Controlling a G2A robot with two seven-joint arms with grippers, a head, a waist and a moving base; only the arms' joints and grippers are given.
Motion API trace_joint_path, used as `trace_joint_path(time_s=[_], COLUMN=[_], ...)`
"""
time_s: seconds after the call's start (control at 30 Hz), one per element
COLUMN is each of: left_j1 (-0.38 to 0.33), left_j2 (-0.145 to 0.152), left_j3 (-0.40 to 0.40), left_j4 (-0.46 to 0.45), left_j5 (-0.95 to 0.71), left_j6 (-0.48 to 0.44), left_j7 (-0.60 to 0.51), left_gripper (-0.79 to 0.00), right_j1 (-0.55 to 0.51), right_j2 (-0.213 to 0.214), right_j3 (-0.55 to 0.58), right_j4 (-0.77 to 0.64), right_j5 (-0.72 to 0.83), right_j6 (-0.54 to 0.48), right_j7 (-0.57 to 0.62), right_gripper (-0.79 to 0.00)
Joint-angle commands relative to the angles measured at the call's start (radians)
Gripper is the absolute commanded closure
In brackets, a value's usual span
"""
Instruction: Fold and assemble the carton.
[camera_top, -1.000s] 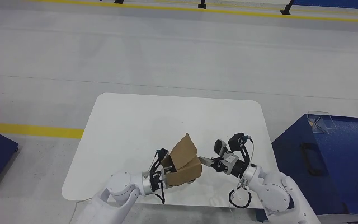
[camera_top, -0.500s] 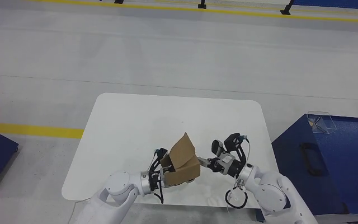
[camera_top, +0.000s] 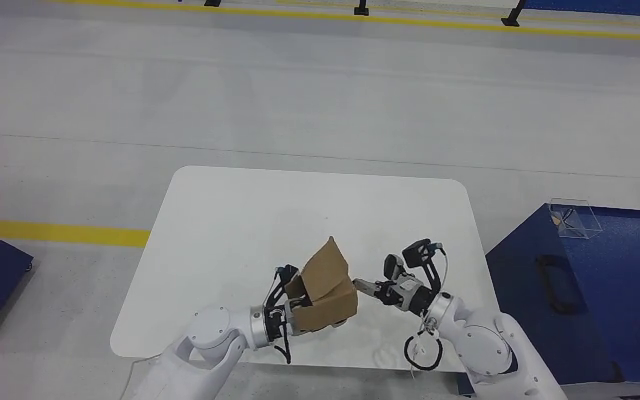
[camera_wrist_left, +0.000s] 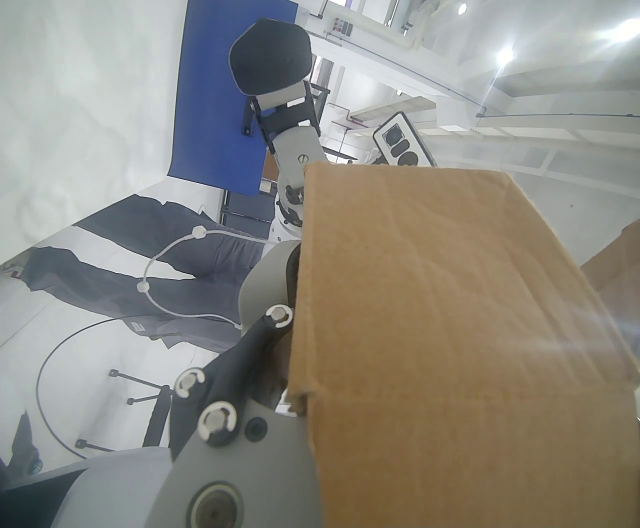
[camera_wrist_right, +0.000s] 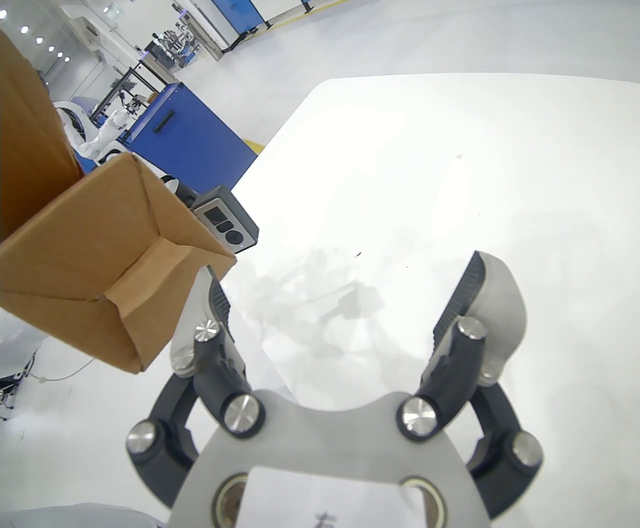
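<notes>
While the left gripper (camera_top: 288, 303) keeps its hold on the brown carton (camera_top: 328, 288), up by the near edge of the white table (camera_top: 300, 210), the right gripper (camera_top: 372, 290) has backed off a little. Half a second ago it was pushed closer to the carton's end. Now it sits just beside that end, fingers wide apart, with nothing between them. One finger (camera_wrist_right: 216, 295) is right by the folded end flap. The carton has hardly moved. I think the end is not tucked shut yet, so more folding is needed.
</notes>
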Motion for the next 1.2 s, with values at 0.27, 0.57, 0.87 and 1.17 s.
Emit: trace_joint_path(time_s=[0.27,0.57,0.87,1.17], left_j1=[-0.001,0.006,0.015,0.005], left_j2=[-0.001,0.0,0.0,-0.007], left_j3=[0.004,0.0,0.0,0.018], left_j4=[0.003,-0.004,-0.003,0.006], left_j5=[0.001,0.006,-0.002,-0.006], left_j6=[0.003,0.001,-0.01,-0.019], left_j7=[0.001,0.005,0.01,0.021], left_gripper=[0.0,0.0,0.0,0.0], right_j1=[-0.004,-0.002,0.005,-0.058], right_j2=[0.002,0.003,0.011,0.022], right_j3=[-0.001,-0.017,0.063,0.296], right_j4=[-0.011,-0.014,0.0,0.001], right_j5=[0.038,0.032,0.094,0.089], right_j6=[-0.024,-0.024,-0.024,0.053], right_j7=[-0.006,-0.001,-0.025,-0.216], right_gripper=[-0.785,-0.785,-0.785,-0.785])
